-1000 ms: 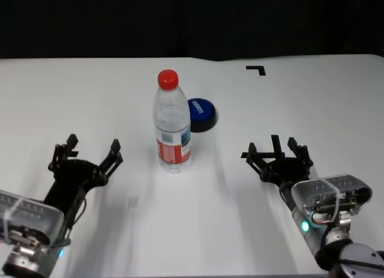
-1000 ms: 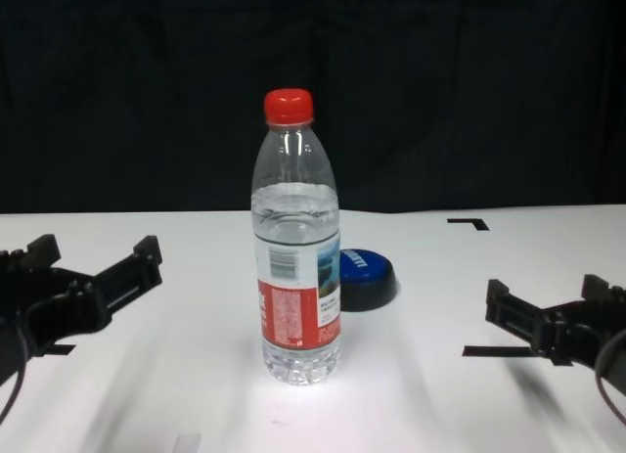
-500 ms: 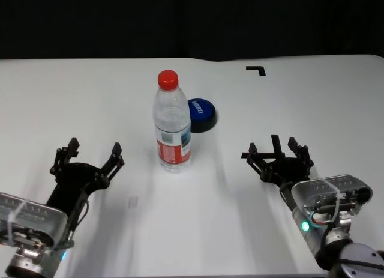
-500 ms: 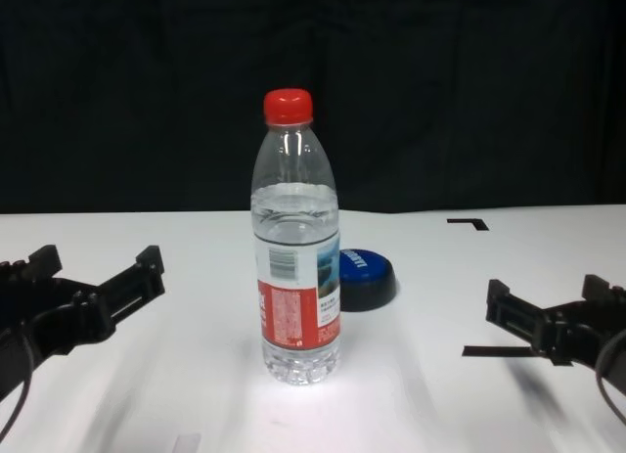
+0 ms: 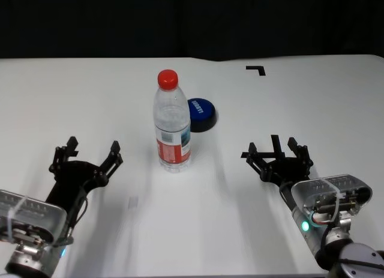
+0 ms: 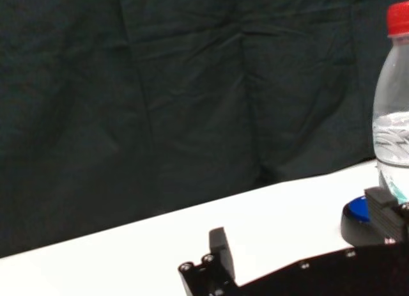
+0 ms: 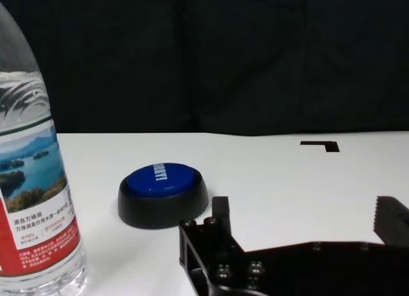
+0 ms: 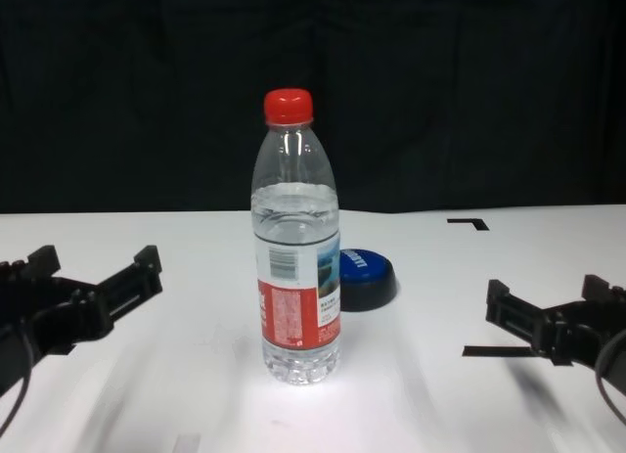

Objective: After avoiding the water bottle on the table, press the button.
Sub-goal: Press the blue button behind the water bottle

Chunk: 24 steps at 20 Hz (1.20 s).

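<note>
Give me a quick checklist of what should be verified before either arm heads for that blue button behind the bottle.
1. Water bottle upright, cap on: ok.
2. Button in sight and uncovered: ok.
3. Straight path from the left gripper: not ok, the bottle stands between it and the button.
4. Path from the right gripper: ok, open table lies between it and the button, with the bottle off to one side.
5. Both grippers empty and open: ok.
6. Gap between bottle and button: ok; they overlap in head and chest views, but the right wrist view shows open table between them.
</note>
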Each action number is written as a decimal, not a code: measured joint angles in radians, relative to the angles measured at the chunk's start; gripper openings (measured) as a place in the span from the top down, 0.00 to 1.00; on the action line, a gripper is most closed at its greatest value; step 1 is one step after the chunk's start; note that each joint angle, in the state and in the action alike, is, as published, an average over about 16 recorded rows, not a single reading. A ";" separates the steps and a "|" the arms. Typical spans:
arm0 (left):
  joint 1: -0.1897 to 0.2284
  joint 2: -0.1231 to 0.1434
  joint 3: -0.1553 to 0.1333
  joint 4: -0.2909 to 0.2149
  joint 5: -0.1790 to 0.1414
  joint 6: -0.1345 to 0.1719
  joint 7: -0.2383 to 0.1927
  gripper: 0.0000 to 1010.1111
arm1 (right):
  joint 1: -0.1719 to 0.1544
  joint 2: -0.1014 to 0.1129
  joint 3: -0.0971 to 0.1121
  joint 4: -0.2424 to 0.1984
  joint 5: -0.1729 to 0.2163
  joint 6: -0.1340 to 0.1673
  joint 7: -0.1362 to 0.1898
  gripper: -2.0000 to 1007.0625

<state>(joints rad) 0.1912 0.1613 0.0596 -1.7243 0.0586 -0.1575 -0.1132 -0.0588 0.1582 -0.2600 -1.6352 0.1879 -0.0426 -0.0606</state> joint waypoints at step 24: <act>-0.118 0.032 0.002 0.077 -0.018 0.051 -0.037 0.01 | 0.000 0.000 0.000 0.000 0.000 0.000 0.000 0.00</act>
<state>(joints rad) 0.0727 0.1930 0.0613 -1.6471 0.0404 -0.1062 -0.1507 -0.0588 0.1583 -0.2600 -1.6352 0.1879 -0.0426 -0.0606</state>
